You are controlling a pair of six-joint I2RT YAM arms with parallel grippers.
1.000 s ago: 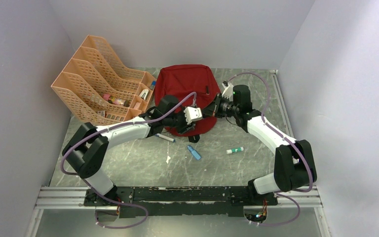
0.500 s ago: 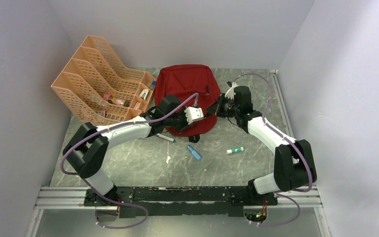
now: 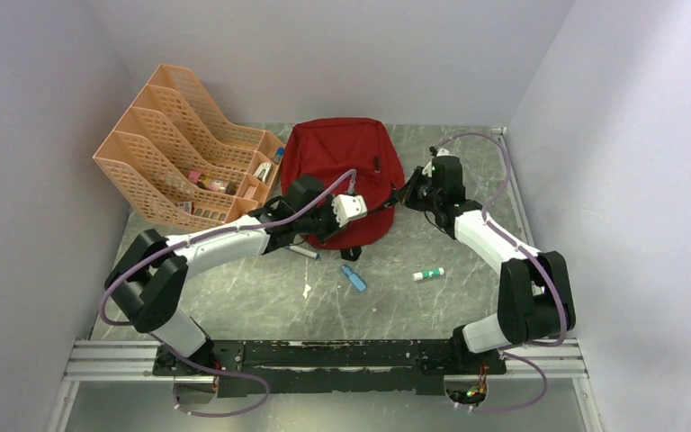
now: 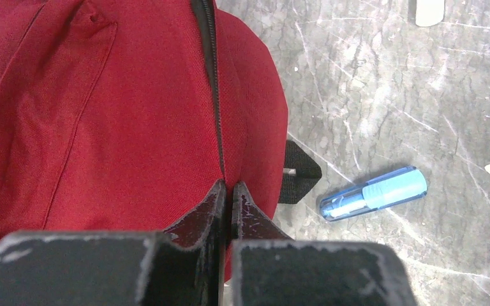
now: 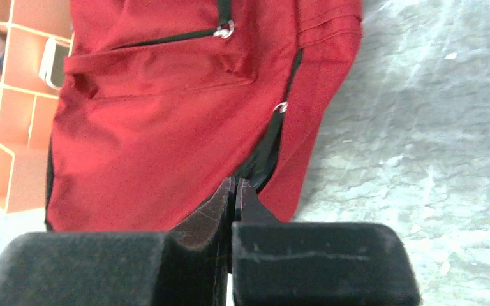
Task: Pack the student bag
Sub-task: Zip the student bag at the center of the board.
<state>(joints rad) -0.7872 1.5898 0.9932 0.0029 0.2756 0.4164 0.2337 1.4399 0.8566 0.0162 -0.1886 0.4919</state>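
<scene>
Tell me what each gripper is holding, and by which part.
Both pinch the bag at its zipper: the left gripper at the near end, the right gripper on the right side.

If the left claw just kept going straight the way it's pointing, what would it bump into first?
The red backpack: the left gripper's closed tips sit at its zip seam, so it would likely push into the fabric.

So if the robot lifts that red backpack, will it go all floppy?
Probably floppy: the student bag is soft fabric with folds and creases. It seems to lie slumped and fairly flat, so it is likely light and nearly empty. Pushed, it would probably bunch up rather than roll.
</scene>
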